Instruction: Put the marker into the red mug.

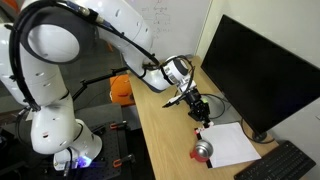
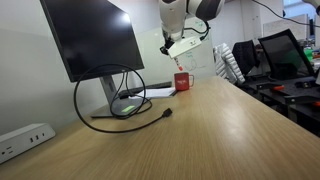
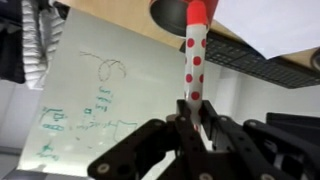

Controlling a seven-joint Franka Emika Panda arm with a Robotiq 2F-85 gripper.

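Wood worktop (image 1: 165, 140) runs across both exterior views, w/ a big dark monitor (image 1: 260, 70) on a stand at its far side, screen off. White Panda arm (image 1: 110, 30) reaches over the worktop from the robot base. Black keyboard (image 1: 285, 162) sits in front of the monitor, partly cut off by the frame edge. White paper sheet (image 1: 235, 145) lies flat btwn keyboard and arm. Orange object (image 1: 121, 88) sits off the worktop edge, behind the arm. In the wrist view a whiteboard (image 3: 100, 90) w/ green scribbles fills the bkgd.

Red mug (image 1: 203, 150) stands upright at the edge of the paper sheet, silvery inside showing; also seen in an exterior view (image 2: 182, 80) beyond the monitor stand.

Gripper (image 3: 197, 118) hangs in the air near the mug, clear of the worktop; can't tell if it's exactly over the mug. Jaws clenched on the marker (image 3: 194, 60): white w/ red dots, red tip, sticking out straight past the jaws. Marker is in the grip, not in the mug.
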